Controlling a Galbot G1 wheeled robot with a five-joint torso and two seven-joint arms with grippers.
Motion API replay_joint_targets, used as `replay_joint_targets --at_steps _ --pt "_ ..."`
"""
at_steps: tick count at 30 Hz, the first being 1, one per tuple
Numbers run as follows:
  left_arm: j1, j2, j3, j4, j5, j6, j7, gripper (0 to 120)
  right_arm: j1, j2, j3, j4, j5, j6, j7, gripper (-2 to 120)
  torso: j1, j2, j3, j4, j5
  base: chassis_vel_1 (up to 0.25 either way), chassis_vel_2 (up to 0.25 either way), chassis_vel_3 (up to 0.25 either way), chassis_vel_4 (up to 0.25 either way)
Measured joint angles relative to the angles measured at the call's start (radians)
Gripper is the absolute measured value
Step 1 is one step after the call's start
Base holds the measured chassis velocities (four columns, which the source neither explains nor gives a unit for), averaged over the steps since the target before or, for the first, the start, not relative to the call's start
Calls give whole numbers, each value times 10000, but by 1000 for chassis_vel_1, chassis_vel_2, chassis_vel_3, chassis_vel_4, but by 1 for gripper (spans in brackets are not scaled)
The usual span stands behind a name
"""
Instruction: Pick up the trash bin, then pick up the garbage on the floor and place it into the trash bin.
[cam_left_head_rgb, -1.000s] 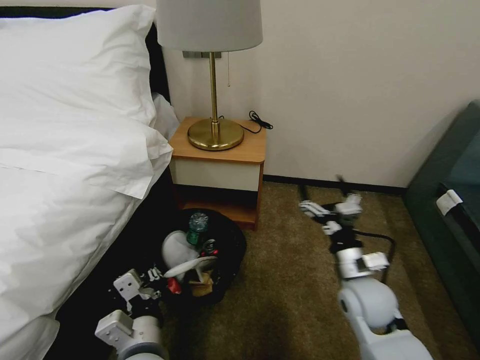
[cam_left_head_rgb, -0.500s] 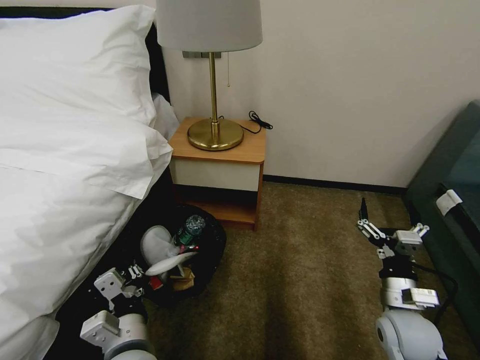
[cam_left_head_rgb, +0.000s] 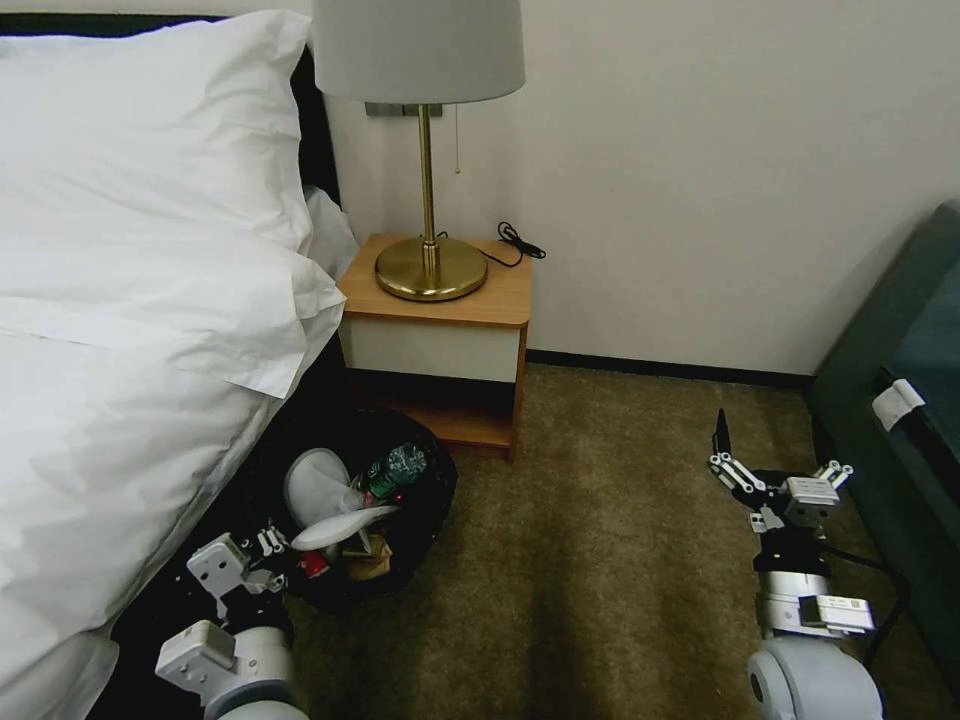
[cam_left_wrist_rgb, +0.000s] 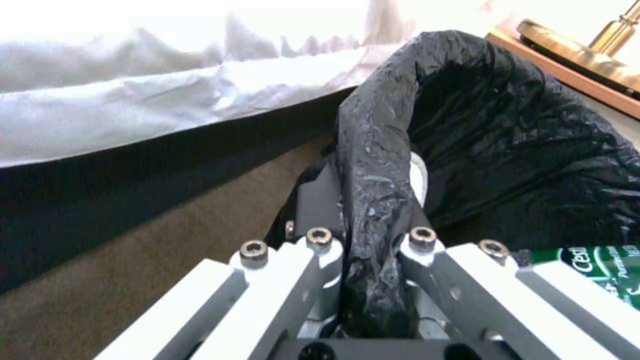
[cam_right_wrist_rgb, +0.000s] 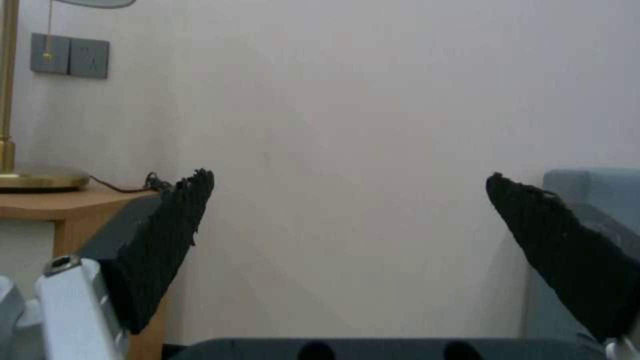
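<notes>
The trash bin (cam_left_head_rgb: 436, 492), lined with a crinkled black bag, hangs tilted above the carpet from my left gripper, beside the bed and in front of the nightstand. Garbage fills it: a white slipper (cam_left_head_rgb: 314, 480), a green bottle (cam_left_head_rgb: 398, 467), a red can (cam_left_head_rgb: 315, 567) and a brown paper bag (cam_left_head_rgb: 371, 566). My left gripper (cam_left_head_rgb: 283, 546) is at the bin's near rim. In the left wrist view this gripper (cam_left_wrist_rgb: 371, 192) is shut on the bag-covered rim (cam_left_wrist_rgb: 373, 150), and the bottle's green label (cam_left_wrist_rgb: 600, 265) lies inside. My right gripper (cam_left_head_rgb: 780, 452) hovers open over the carpet at the right, its pads (cam_right_wrist_rgb: 167, 240) wide apart with nothing between them.
The white bed (cam_left_head_rgb: 120, 350) runs along the left. A wooden nightstand (cam_left_head_rgb: 440, 305) with a brass lamp (cam_left_head_rgb: 430, 265) and a black cable stands behind the bin. A dark green sofa (cam_left_head_rgb: 900, 400) lines the right. Open carpet (cam_left_head_rgb: 600, 560) lies between the arms.
My right arm swung from the middle of the carpet to the right and drew back low. The bin shifted slightly left toward me in the left gripper, and the green bottle rolled a little.
</notes>
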Motion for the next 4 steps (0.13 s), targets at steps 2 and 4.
replay_joint_targets --at_steps 2,4 --pt "2 0 -5 -2 0 1 2 4 3 0 -3 0 0 -4 -2 100 0 0 0 0 0 0 0 0 0" --pt "3 -6 -8 -4 0 4 6 4 6 0 -6 2 0 -10 -5 100 0 0 0 0 0 0 0 0 0"
